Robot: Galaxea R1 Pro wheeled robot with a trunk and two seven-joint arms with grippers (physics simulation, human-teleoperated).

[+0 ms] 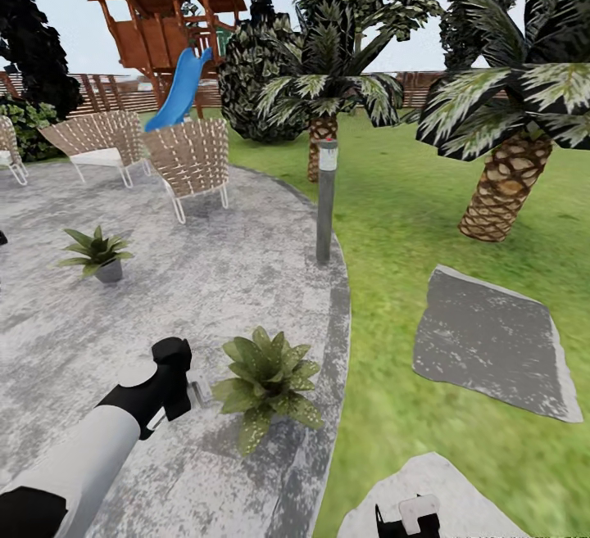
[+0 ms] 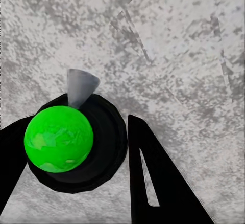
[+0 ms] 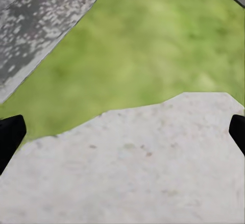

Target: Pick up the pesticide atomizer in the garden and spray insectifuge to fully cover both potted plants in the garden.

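My left gripper (image 1: pixel 179 386) hovers low over the patio, just left of the nearer potted plant (image 1: pixel 266 382), a rosette of speckled green leaves. It is shut on the pesticide atomizer (image 1: pixel 197 395), a small pale piece sticking out toward that plant. In the left wrist view the atomizer (image 2: pixel 76 147) shows end-on between my left gripper's (image 2: pixel 81 127) black fingers (image 2: pixel 153 183): a dark round body, a bright green ball and a pale grey cone. The second potted plant (image 1: pixel 98 253) stands farther back on the left. My right gripper (image 1: pixel 410 516) (image 3: pixel 122 132) is open over a pale stepping stone (image 3: pixel 132 173).
A grey lamp post (image 1: pixel 326 202) stands at the patio (image 1: pixel 205 276) edge behind the near plant. Wicker chairs (image 1: pixel 192 161) sit at the back left, palms (image 1: pixel 504 186) on the lawn to the right. A grey stepping stone (image 1: pixel 487 341) lies in the grass.
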